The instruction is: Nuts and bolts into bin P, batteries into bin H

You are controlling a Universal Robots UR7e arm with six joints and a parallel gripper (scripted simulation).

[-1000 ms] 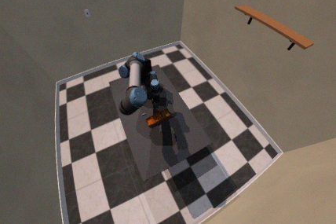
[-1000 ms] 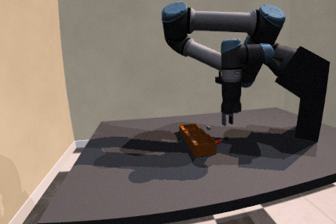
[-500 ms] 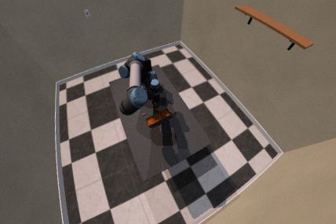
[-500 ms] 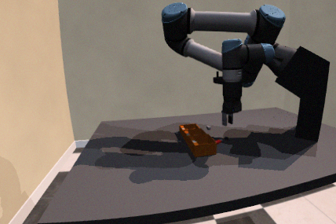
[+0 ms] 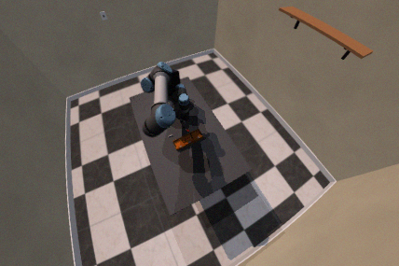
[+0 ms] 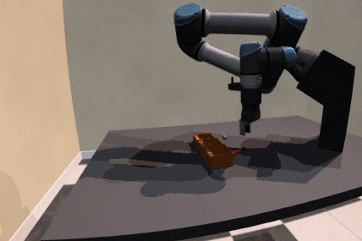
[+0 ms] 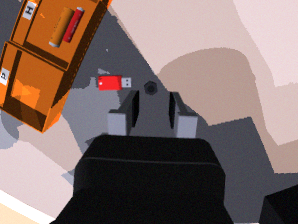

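Note:
My gripper (image 7: 154, 102) is open and empty, hovering above the dark table; it also shows in the exterior view (image 6: 245, 128). A small dark nut (image 7: 150, 87) lies on the table just ahead of the fingertips. A red flat stick with a metal end (image 7: 113, 83) lies to its left. The orange bin row (image 7: 49, 36) lies to the left; one compartment holds an orange and a red battery (image 7: 68, 26). The bin labels show single letters.
The bin row (image 6: 212, 150) lies mid-table, in the top view (image 5: 188, 141) right beside the arm. The robot's black base block (image 6: 336, 100) stands at the right back of the table.

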